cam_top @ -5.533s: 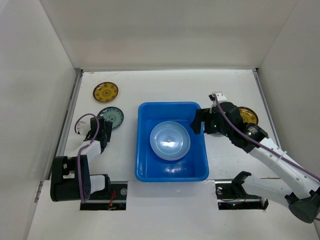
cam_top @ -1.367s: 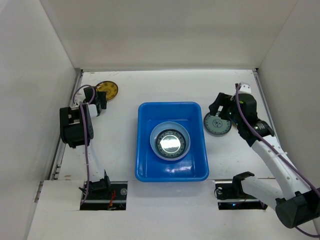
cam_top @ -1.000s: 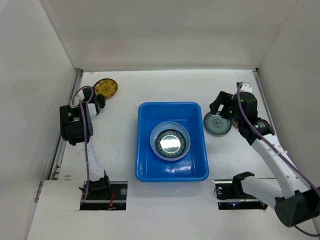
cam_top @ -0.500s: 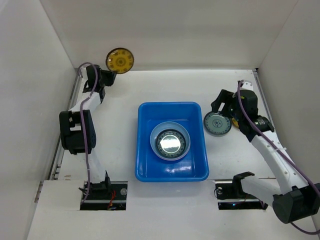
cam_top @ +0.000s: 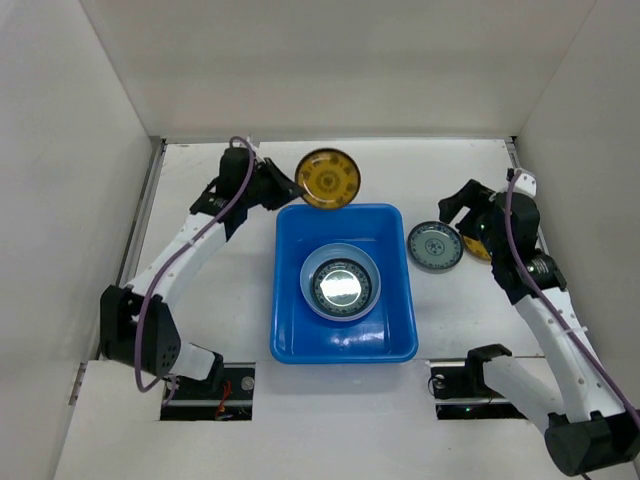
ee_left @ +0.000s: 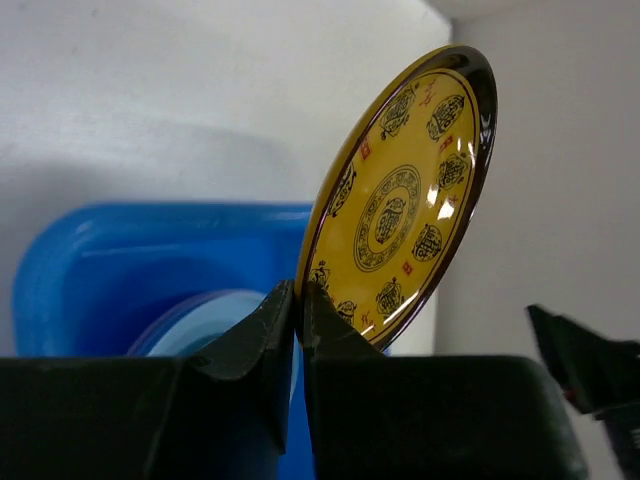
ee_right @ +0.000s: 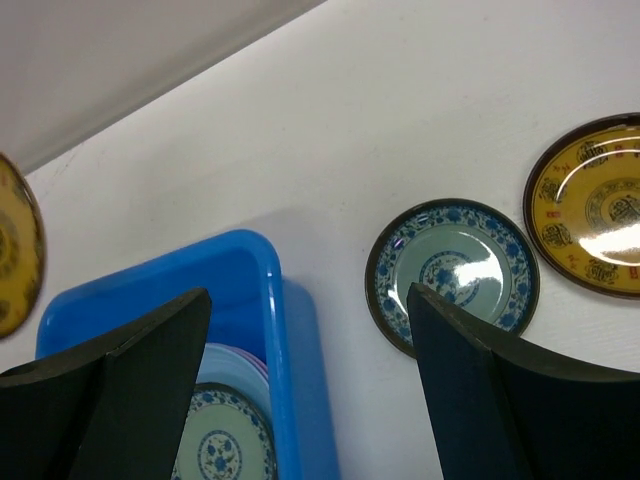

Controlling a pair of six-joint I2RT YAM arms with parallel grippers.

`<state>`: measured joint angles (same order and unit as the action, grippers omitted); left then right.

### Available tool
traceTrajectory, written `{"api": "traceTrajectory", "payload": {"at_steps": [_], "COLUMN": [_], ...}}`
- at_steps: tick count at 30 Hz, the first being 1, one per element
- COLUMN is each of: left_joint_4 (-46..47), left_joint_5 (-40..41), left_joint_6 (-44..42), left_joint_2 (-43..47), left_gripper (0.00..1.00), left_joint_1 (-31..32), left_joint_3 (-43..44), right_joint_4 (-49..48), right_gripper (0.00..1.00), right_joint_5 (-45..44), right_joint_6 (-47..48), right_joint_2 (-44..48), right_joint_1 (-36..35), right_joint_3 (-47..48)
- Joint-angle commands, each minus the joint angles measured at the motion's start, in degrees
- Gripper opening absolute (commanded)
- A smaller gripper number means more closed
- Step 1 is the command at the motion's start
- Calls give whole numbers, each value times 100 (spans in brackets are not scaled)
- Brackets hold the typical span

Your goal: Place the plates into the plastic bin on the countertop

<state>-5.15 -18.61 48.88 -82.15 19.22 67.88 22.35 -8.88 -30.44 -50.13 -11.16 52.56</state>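
Yellow plate [cam_top: 328,178] is pinched by its rim in our left gripper [ee_left: 298,295], jaws squeezed tight on it. It's tipped up on edge in the air by the far edge of the bin [cam_top: 290,340]. Inside the bin we've got a stack [cam_top: 342,286], teal-patterned on top of light blue, with a lilac edge peeking out underneath. Our right gripper [ee_right: 308,295] is spread wide, holding nothing, up above the countertop [cam_top: 230,290]. Just right of the bin a teal plate [ee_right: 452,272] lies flat, and a second yellow plate [ee_right: 592,205] sits just beside it.
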Motion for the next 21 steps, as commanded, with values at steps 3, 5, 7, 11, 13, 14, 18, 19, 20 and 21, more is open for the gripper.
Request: {"api": "traceTrajectory", "payload": {"at_steps": [3, 5, 7, 11, 13, 14, 18, 19, 20, 21], "left_joint_4": [-1470, -1787, -2033, -2306, -2411, -2473, -2597, -2631, -2684, -2737], "left_joint_5": [621, 788, 920, 1675, 1965, 2097, 2458, 2502, 2529, 2555], "left_joint_6": [-1257, -1425, -1618, -1838, -1891, -1900, -1988, -2014, -2023, -2023], "left_joint_2": [849, 937, 946, 911, 833, 771, 551, 481, 402, 314], "left_gripper": [1, 1, 1, 1, 2, 2, 3, 3, 4, 4], "left_joint_1": [717, 1095, 1481, 2238, 2475, 2563, 2828, 2837, 2845, 2837], "left_joint_3": [-529, -644, -714, -750, -750, -750, -723, -723, -723, -715], "right_joint_4": [-100, 15, 68, 121, 138, 173, 217, 235, 261, 279], "right_gripper": [85, 85, 85, 84, 84, 84, 84, 84, 84, 84], "right_joint_5": [-140, -166, -166, -245, -254, -254, -254, -254, -254, -254], "right_joint_6": [-314, -358, -358, -454, -472, -472, -472, -472, -463, -463], "right_joint_2": [346, 416, 460, 557, 548, 531, 522, 530, 539, 548], "right_joint_1": [31, -4, -66, -198, -250, -268, -365, -365, -365, -374], "right_joint_3": [-290, -290, -298, -351, -360, -351, -325, -316, -290, -281]}}
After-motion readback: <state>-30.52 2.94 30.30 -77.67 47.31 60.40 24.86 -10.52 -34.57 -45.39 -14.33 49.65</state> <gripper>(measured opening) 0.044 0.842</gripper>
